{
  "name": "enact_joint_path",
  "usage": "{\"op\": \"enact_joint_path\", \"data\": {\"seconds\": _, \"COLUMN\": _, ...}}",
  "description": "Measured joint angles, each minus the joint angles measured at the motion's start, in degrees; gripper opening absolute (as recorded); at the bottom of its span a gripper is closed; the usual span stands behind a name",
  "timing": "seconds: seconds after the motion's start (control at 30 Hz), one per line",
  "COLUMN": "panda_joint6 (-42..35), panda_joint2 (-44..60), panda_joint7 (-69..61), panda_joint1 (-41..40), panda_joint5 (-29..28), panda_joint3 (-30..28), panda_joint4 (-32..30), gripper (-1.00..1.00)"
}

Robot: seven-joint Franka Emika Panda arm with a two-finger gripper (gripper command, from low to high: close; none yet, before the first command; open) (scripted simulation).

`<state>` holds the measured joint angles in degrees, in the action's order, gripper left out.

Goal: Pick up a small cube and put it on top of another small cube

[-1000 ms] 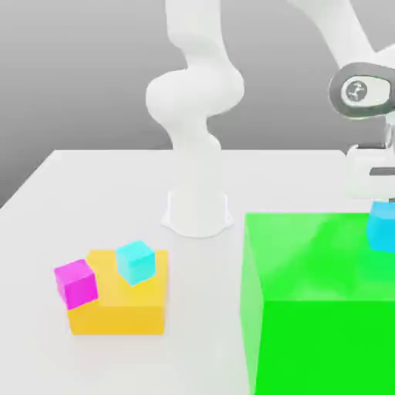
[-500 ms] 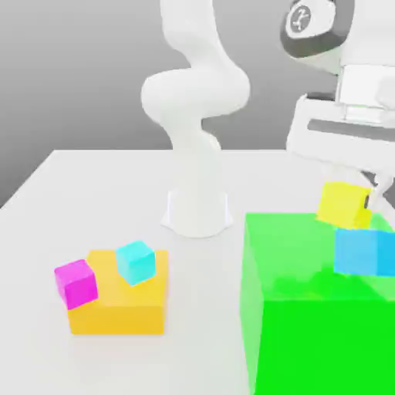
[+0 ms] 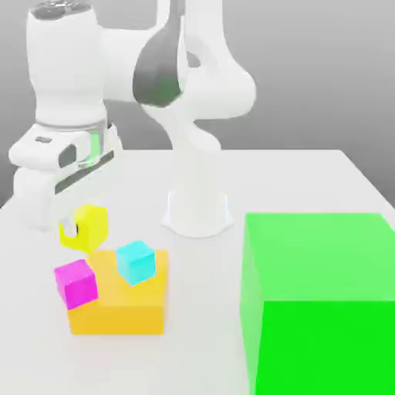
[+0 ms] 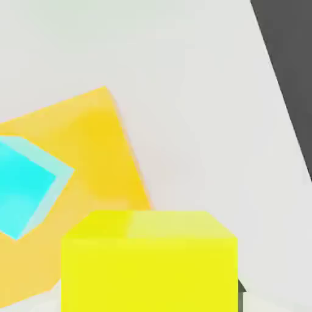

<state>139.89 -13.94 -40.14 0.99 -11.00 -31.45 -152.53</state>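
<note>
A small bright-yellow cube (image 3: 87, 226) hangs in the air at the exterior view's left, with my gripper (image 3: 77, 228) shut on it. It floats just above and behind the orange block (image 3: 123, 305). On that block rest a magenta cube (image 3: 76, 282) at its left corner and a light-cyan cube (image 3: 136, 261) near its back edge. In the hand view the yellow cube (image 4: 149, 259) sits close to the camera, with the cyan cube (image 4: 24, 183) and the orange block (image 4: 91, 158) below it.
A big green block (image 3: 320, 297) stands at the exterior view's right. My arm's white base (image 3: 197, 210) rises from the middle of the white table (image 3: 308, 177). The table's edge (image 4: 277, 103) runs close by in the hand view.
My gripper has swung with the yellow cube from above the green block across to the exterior view's left, over the orange block. The cyan cube that showed by the green block is gone from view.
</note>
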Motion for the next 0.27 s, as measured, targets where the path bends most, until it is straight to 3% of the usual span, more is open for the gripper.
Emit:
{"op": "enact_joint_path", "data": {"seconds": 0.17, "panda_joint6": 9.1, "panda_joint2": 8.0, "panda_joint7": -3.9, "panda_joint1": 1.2, "panda_joint5": 5.1, "panda_joint3": -2.0, "panda_joint4": -1.8, "gripper": -1.00}}
{"op": "enact_joint_path", "data": {"seconds": 0.2, "panda_joint6": 10.1, "panda_joint2": 8.8, "panda_joint7": -4.2, "panda_joint1": 1.3, "panda_joint5": 5.6, "panda_joint3": -2.1, "panda_joint4": -2.0, "gripper": 1.00}}
{"op": "enact_joint_path", "data": {"seconds": 0.27, "panda_joint6": 10.1, "panda_joint2": 8.8, "panda_joint7": -4.2, "panda_joint1": 1.3, "panda_joint5": 5.6, "panda_joint3": -2.1, "panda_joint4": -2.0, "gripper": 1.00}}
